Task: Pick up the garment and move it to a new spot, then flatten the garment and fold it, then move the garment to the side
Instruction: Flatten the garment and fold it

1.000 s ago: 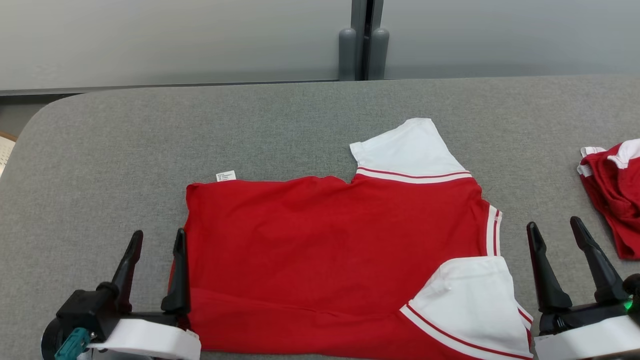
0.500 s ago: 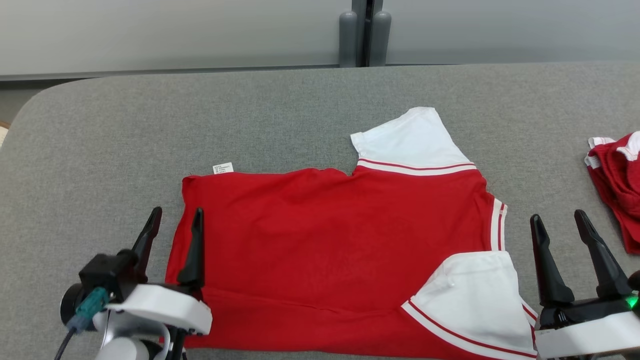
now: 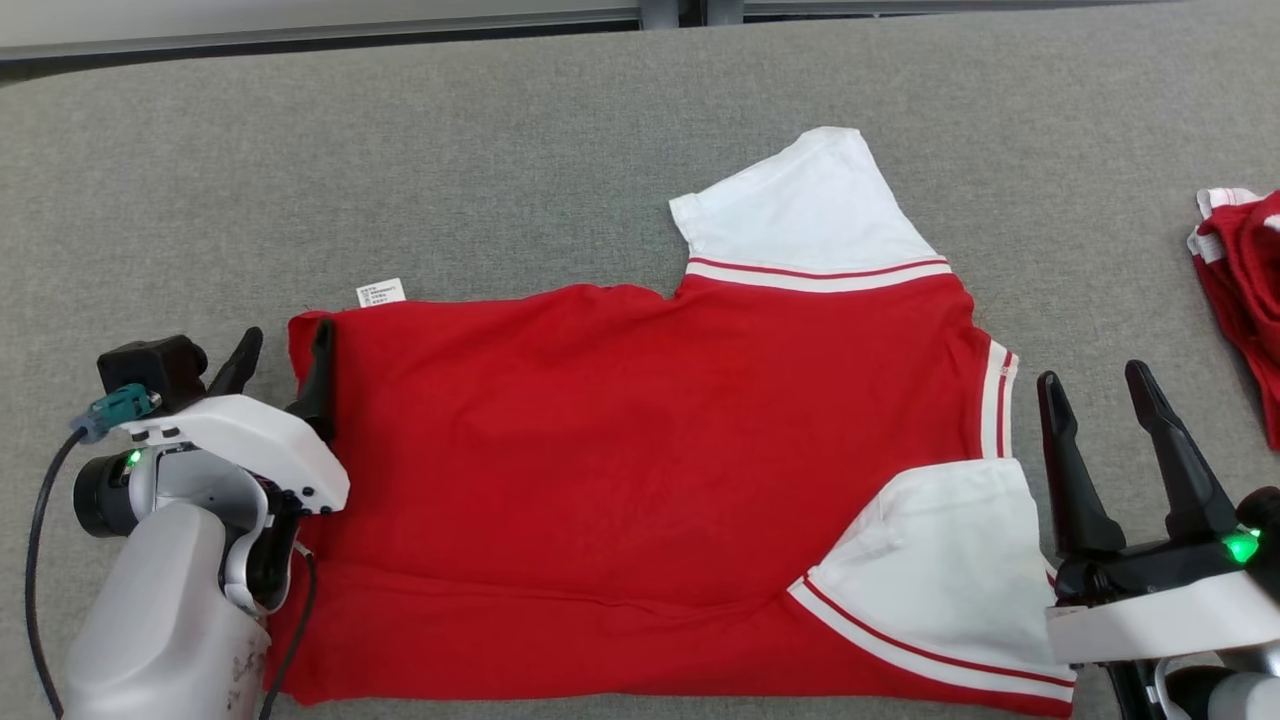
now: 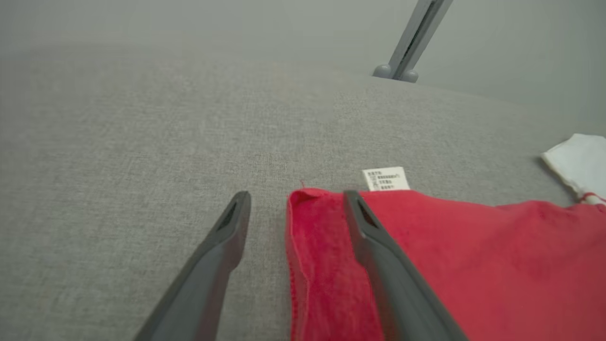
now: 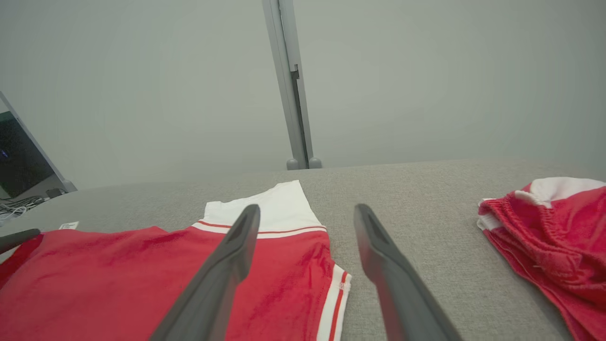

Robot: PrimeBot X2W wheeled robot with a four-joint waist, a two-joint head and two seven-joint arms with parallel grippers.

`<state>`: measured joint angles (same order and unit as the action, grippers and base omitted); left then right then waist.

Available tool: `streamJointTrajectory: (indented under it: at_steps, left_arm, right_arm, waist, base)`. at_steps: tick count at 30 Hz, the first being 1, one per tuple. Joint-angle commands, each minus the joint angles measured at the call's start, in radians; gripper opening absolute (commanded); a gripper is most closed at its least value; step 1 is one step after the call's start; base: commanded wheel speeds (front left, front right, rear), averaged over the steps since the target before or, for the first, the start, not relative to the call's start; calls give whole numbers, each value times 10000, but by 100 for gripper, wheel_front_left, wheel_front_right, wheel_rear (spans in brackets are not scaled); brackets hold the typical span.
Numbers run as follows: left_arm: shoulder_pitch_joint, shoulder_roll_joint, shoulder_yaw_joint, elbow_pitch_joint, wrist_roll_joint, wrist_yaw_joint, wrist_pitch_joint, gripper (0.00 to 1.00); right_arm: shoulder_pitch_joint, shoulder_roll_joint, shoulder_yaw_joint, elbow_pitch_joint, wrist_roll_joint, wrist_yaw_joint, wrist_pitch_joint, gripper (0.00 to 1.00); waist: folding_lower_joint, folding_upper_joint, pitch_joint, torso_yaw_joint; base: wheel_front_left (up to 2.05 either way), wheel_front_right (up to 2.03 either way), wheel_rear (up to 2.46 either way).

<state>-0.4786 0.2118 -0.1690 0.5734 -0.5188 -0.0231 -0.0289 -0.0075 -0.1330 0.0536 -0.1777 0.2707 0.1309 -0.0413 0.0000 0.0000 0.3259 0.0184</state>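
The garment [image 3: 640, 440] is a red shirt with white sleeves, spread flat on the grey table [image 3: 500, 150]. One sleeve [image 3: 800, 210] points away from me and the other [image 3: 940, 570] lies near the front right. My left gripper [image 3: 283, 365] is open at the shirt's far left corner. In the left wrist view, the left gripper [image 4: 293, 208] has one finger [image 4: 378, 246] lying on the red cloth [image 4: 473, 265] and the other on bare table. My right gripper [image 3: 1095, 385] stands open just right of the striped collar edge [image 3: 995, 400], holding nothing. The right gripper [image 5: 307, 210] hovers above bare table.
A second red and white garment [image 3: 1240, 260] lies bunched at the table's right edge, close to my right arm, and the bunched garment [image 5: 544, 227] is at the right in the right wrist view. A white care label [image 3: 381, 292] sticks out at the far left corner. A grey post [image 5: 293, 94] stands behind the table.
The head camera has tilted down and nearer. My left gripper has moved forward along the shirt's left edge to its far corner. The right gripper has stayed open in place.
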Motion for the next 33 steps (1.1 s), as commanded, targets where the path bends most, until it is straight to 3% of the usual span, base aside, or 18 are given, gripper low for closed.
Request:
streamJointTrajectory:
  at_steps: [1,2,3,4,5,6,14,21,33]
  left_arm:
    - [-229,65,48,235,-97,-102,20,100]
    - [-539,45,68,886,-212,-262,72,100]
    - [-668,16,75,1144,-303,-349,61,69]
    - [-668,16,75,1144,-303,-349,61,69]
    - [-794,28,75,1370,-341,-429,24,25]
    - [-908,37,68,1577,-359,-494,-43,0]
    - [-1611,-98,-160,2500,-494,-857,-624,0]
    - [-2343,-400,-470,2520,-481,-967,-1129,0]
    - [-3584,-1272,-1232,2686,-714,-1065,-1718,0]
  right_arm:
    - [-137,-3,2,45,72,-4,-91,100]
    - [-199,-26,-42,191,117,-4,-145,100]
    - [-219,-52,-52,245,131,-4,-183,100]
    - [-219,-52,-52,245,131,-4,-183,100]
    - [-263,-70,-73,301,172,-4,-227,100]
    - [-315,-82,-91,367,208,-4,-239,100]
    - [-1161,-522,-405,1122,738,-4,-407,100]
    - [-3002,-1253,-555,2109,1292,-3,-295,100]
    - [-7934,-2690,1713,5772,2513,-3,837,100]
  waist:
    - [0,0,99,-90]
    - [0,0,144,-114]
    - [0,0,160,-119]
    - [0,0,160,-119]
    - [0,0,180,-121]
    - [0,0,199,-125]
    - [0,0,442,5]
    - [0,0,1233,547]
    - [0,0,2534,1831]
  base:
    - [0,0,0]
    - [0,0,0]
    - [0,0,0]
    - [0,0,0]
    - [0,0,0]
    - [0,0,0]
    - [0,0,0]
    - [0,0,0]
    - [0,0,0]
